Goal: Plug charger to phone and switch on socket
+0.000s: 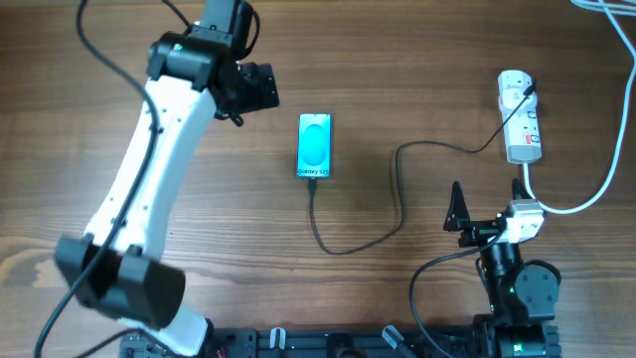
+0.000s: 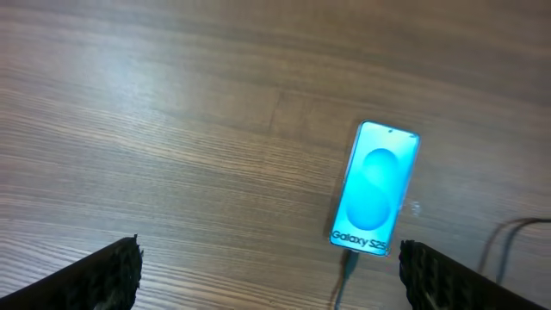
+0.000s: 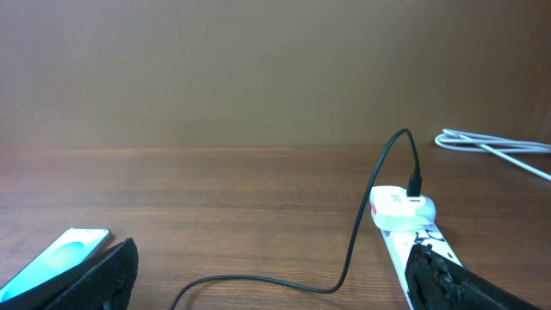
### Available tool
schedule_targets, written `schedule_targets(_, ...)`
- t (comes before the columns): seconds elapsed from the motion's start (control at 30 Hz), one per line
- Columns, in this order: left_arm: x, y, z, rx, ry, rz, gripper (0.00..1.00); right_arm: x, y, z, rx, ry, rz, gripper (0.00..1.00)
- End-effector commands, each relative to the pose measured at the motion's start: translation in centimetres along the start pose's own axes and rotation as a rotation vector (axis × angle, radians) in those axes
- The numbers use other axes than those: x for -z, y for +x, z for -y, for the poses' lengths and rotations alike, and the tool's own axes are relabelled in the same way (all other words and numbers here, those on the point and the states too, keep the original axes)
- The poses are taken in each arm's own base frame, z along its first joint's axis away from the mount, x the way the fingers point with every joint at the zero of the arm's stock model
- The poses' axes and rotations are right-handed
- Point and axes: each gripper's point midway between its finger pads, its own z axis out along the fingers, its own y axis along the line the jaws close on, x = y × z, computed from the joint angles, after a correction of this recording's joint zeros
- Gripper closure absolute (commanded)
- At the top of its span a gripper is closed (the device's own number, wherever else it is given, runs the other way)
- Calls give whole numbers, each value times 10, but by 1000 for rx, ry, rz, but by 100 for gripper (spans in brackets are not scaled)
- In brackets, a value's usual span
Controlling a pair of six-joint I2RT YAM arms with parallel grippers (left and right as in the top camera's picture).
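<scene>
Overhead: charger (image 1: 399, 194) apparently plugged into phone (image 1: 314, 145); adapter (image 1: 514, 88) sits in socket (image 1: 524, 134).

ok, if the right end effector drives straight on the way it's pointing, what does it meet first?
Probably the charger cable, lying across the table ahead of the right end effector. The socket sits off to the right. Height is unclear, so it could pass over.
</scene>
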Motion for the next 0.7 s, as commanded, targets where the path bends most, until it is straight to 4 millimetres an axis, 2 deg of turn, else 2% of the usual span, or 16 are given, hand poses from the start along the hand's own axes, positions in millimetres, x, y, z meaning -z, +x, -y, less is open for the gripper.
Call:
schedule_targets(0.0, 44, 3, -10, 21, 21, 73, 0, 1, -3, -1, 13, -1, 13, 0)
schedule_targets(0.1, 51, 11, -14, 22, 24, 80, 0, 1, -3, -1, 13, -1, 14, 0)
schedule_targets(0.33, 30, 44, -28, 14, -2, 28, 0, 1, -3, -1, 13, -1, 14, 0)
schedule_targets(0.53, 45, 47, -32, 18, 12, 57, 0, 1, -3, -1, 13, -1, 13, 0)
schedule_targets(0.67, 44, 53, -35, 11, 15, 65, 0, 1, -3, -1, 13, -1, 13, 0)
